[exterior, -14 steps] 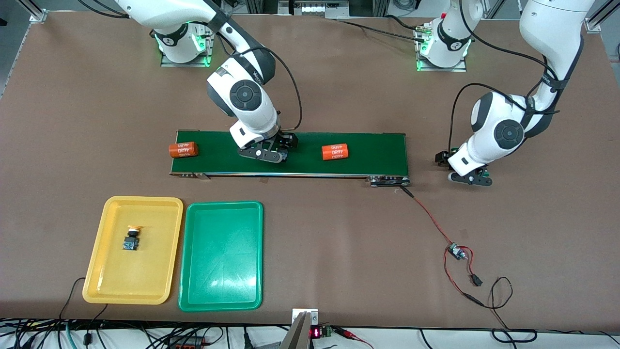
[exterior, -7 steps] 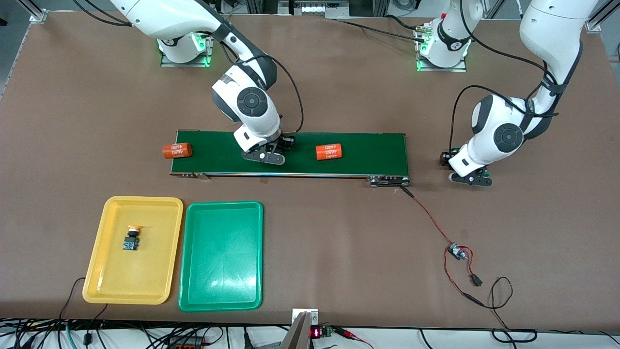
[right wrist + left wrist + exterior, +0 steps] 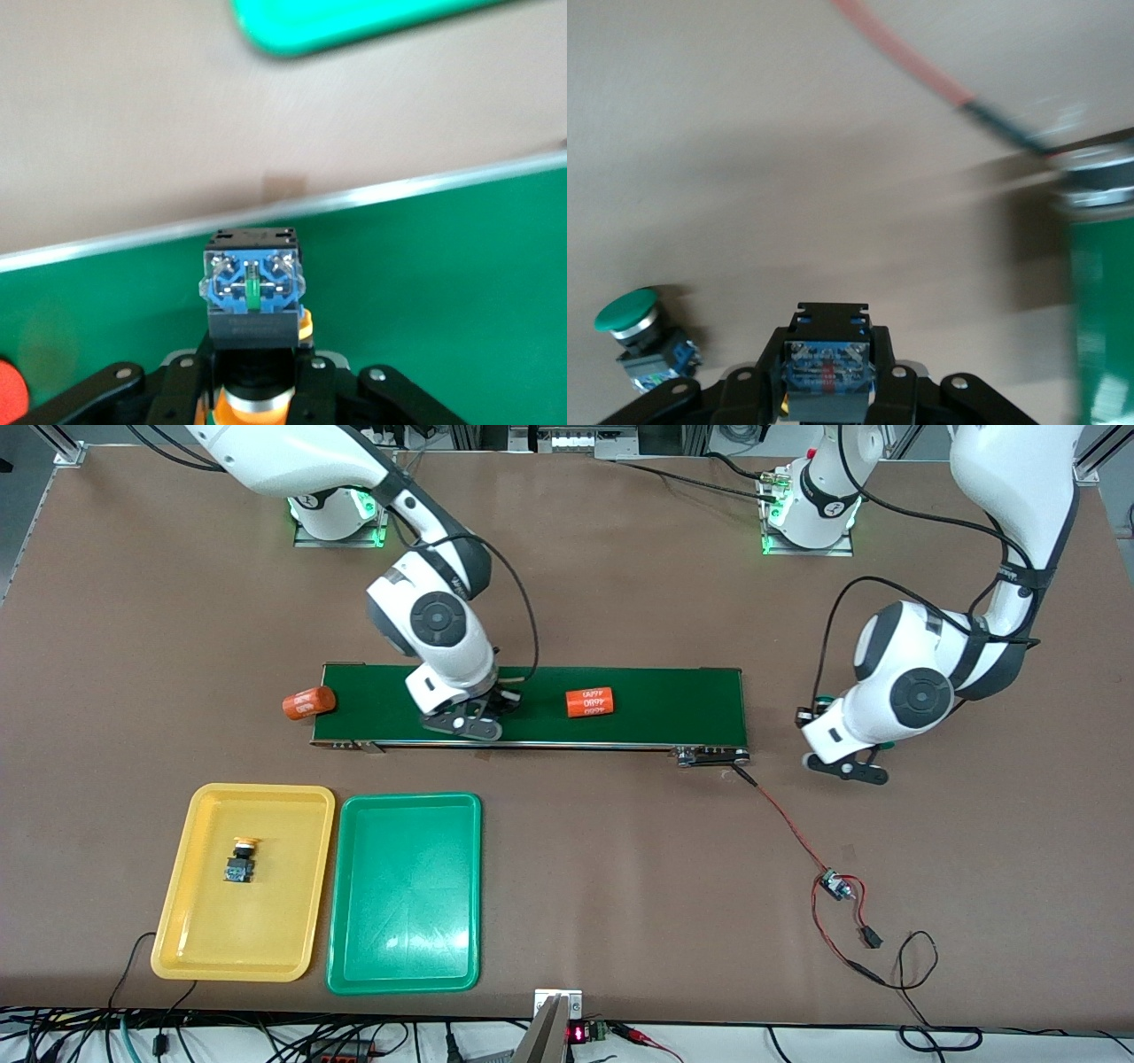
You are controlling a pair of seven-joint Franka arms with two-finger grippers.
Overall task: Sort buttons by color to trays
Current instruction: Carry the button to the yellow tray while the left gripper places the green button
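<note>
My right gripper (image 3: 461, 724) is over the dark-green belt (image 3: 664, 708), shut on a button (image 3: 254, 297) whose black-and-blue body sticks out past the fingers and whose orange cap (image 3: 252, 407) sits between them. My left gripper (image 3: 846, 769) is over the bare table just off the belt's end toward the left arm, shut on another button (image 3: 829, 372) with its cap hidden. A green-capped button (image 3: 638, 332) lies on the table beside it. The yellow tray (image 3: 190, 921) holds one yellow-orange button (image 3: 240, 861). The green tray (image 3: 405, 892) beside it holds nothing.
One orange numbered cylinder (image 3: 589, 702) lies on the belt. Another cylinder (image 3: 301, 703) lies at the belt's end toward the right arm. A red and black wire (image 3: 788, 828) runs from the belt's roller to a small board (image 3: 833, 884) on the table.
Both grippers have shut on a button. The right gripper shifted along the belt toward the right arm's end. Both orange cylinders travelled the same way. The left gripper moved slightly.
</note>
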